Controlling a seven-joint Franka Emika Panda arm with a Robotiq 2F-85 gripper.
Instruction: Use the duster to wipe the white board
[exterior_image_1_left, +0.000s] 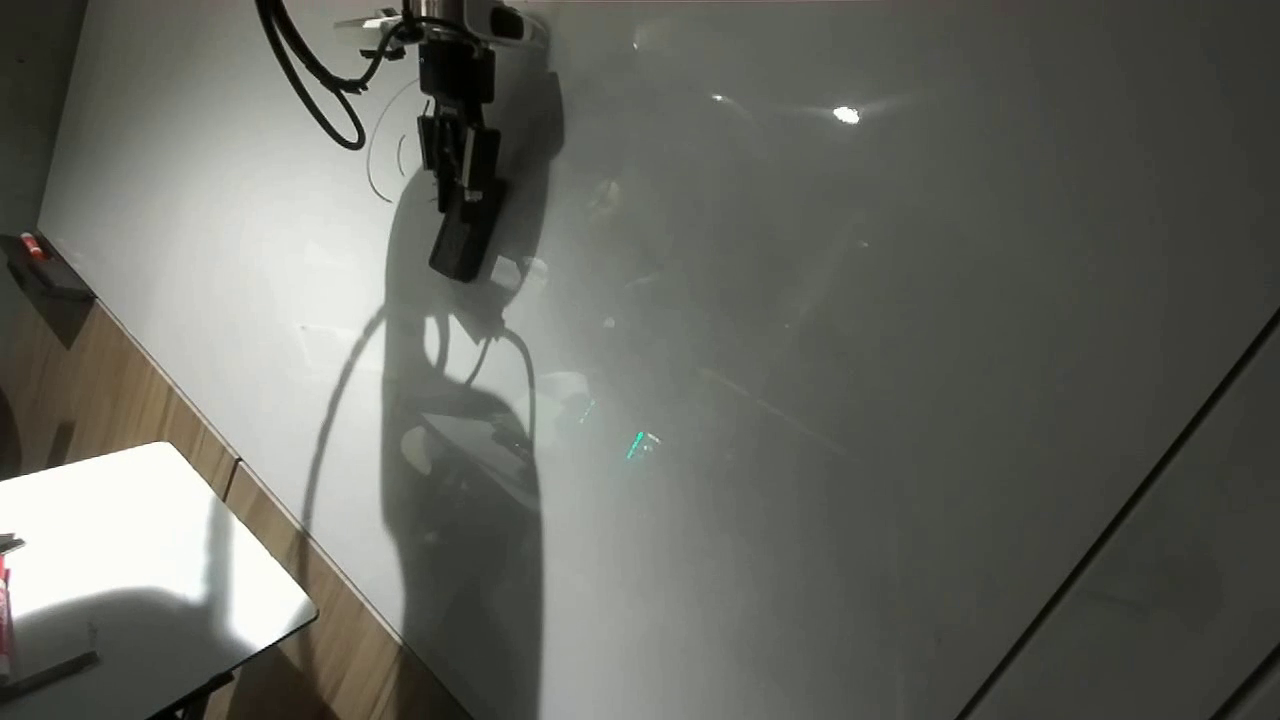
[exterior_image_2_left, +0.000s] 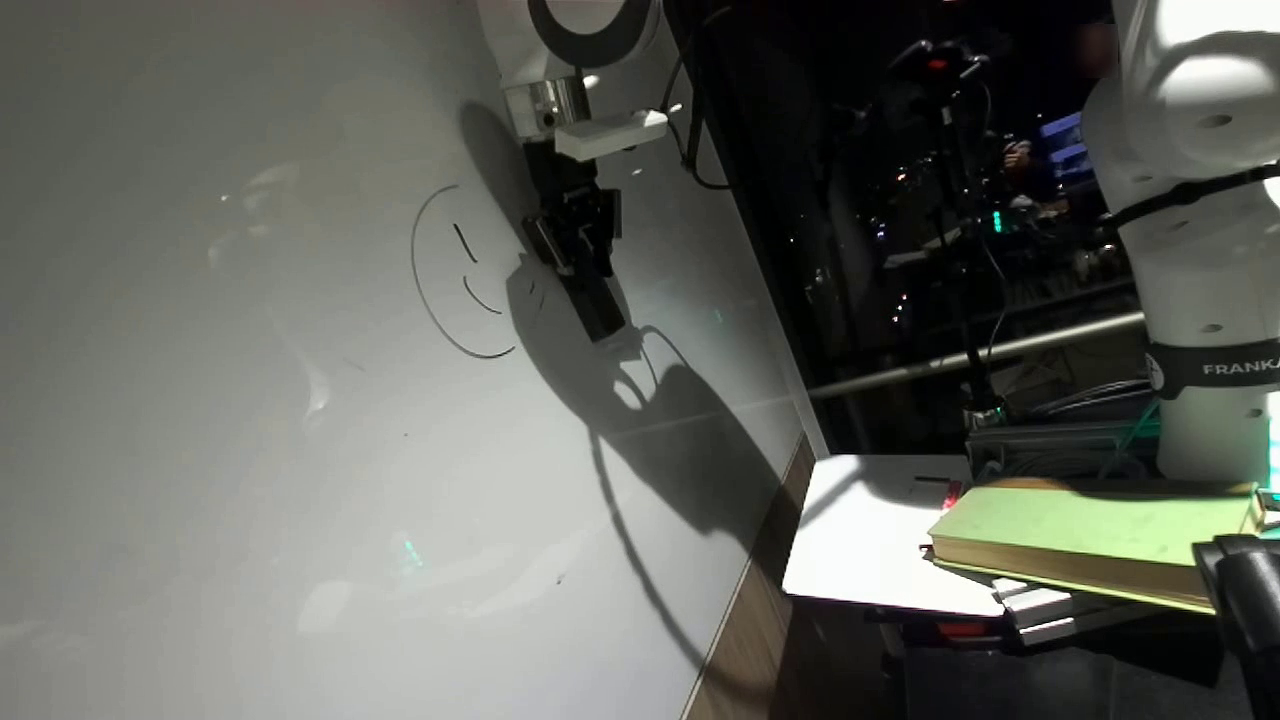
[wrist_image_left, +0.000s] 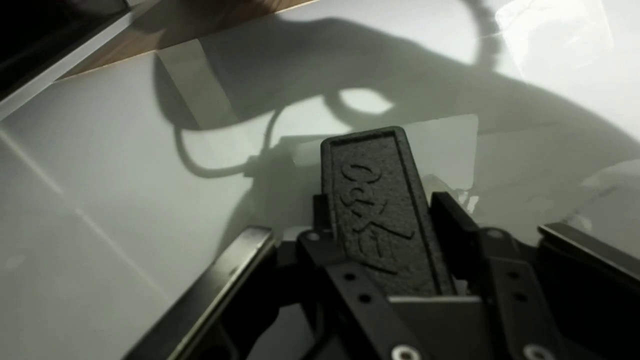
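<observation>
White tabletop (exterior_image_2_left: 860, 540); slim red object (exterior_image_2_left: 951, 496) on it, near green book (exterior_image_2_left: 1090, 520).

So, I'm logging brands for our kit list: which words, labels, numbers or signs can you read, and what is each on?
"FRANKA": on the black band around the robot arm; the round emblem beside it is too small to make out.
Duster: moulded script lettering, too stylised and dim to read surely.
White board: dark drawn strokes, no words; green marks too blurred to read.
No number is readable.
</observation>
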